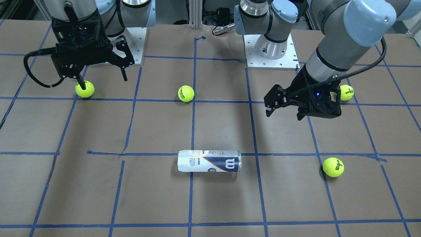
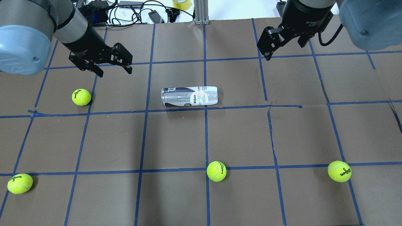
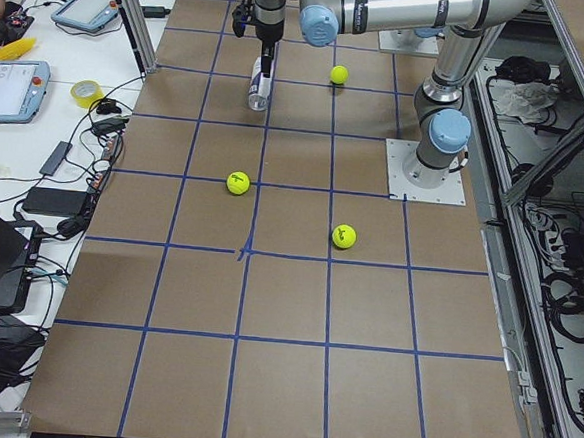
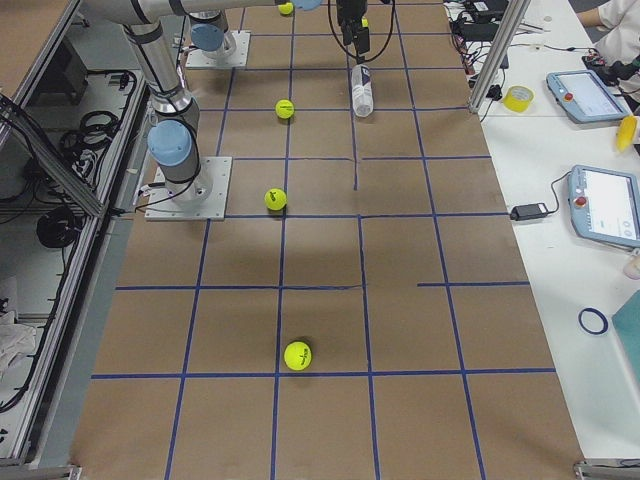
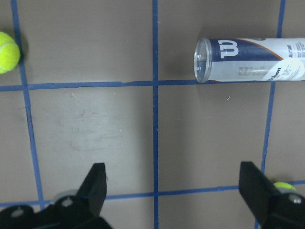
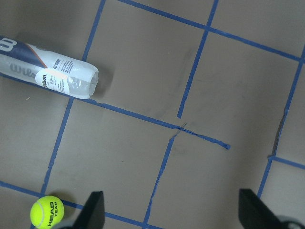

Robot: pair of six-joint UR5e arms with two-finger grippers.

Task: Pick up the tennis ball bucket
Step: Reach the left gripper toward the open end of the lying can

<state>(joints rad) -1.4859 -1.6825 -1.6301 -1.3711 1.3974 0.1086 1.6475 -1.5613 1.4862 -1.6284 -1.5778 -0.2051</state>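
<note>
The tennis ball bucket (image 2: 189, 96) lies on its side near the middle of the table, its metallic rim toward my left side. It is a clear can with a white and navy label and shows in the front view (image 1: 209, 161), the left wrist view (image 5: 248, 59) and the right wrist view (image 6: 47, 71). My left gripper (image 2: 114, 72) (image 1: 283, 115) (image 5: 175, 191) hovers open and empty above the table, left of the can and apart from it. My right gripper (image 2: 284, 45) (image 1: 103, 83) (image 6: 174, 212) hovers open and empty to the can's right, apart from it.
Several yellow-green tennis balls lie on the brown, blue-taped table (image 2: 238, 135): one near the left gripper (image 2: 81, 97), one at the near left (image 2: 20, 183), one at the near middle (image 2: 216, 171), one at the near right (image 2: 339, 171). Cables and a tape roll (image 2: 181, 3) lie past the far edge.
</note>
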